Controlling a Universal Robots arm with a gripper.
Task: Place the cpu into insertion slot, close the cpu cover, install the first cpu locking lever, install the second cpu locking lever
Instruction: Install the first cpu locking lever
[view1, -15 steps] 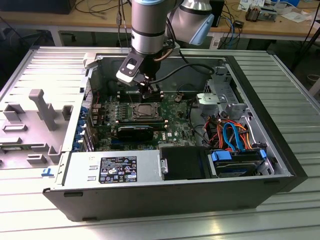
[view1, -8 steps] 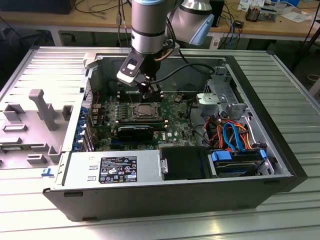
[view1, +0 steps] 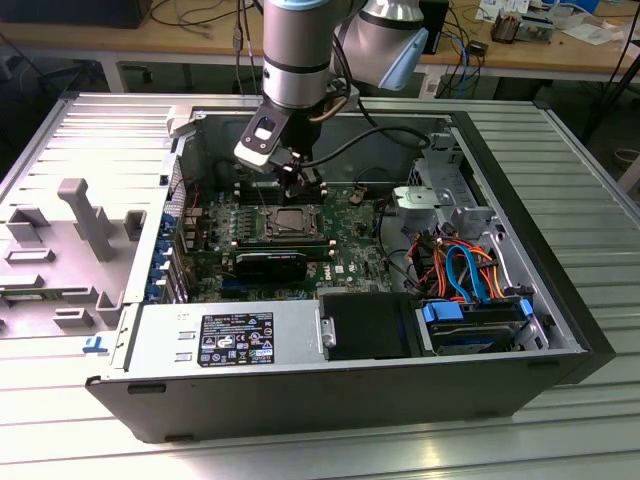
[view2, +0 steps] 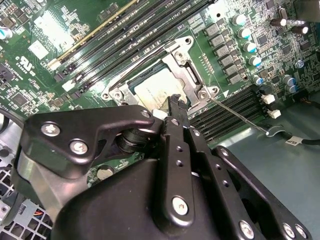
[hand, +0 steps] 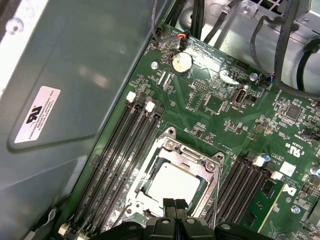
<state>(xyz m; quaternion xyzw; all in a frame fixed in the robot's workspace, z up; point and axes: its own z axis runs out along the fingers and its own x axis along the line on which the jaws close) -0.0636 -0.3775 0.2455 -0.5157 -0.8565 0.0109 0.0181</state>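
Observation:
The cpu lies flat in the insertion slot on the green motherboard, its silver top showing in both wrist views. The cpu cover is down over it, framing the chip. One thin locking lever sticks out from the socket corner to a hooked end, away from the frame. My gripper hangs just above the socket's edge, fingers shut together on nothing, the fingertips over the cover's rim. In the exterior view the gripper sits at the socket's far side.
Memory slots run along both sides of the socket. A long black graphics card lies in front of it, and a power supply lines the near case wall. Drive cage and cables fill the exterior view's right. Grey case wall stands close by.

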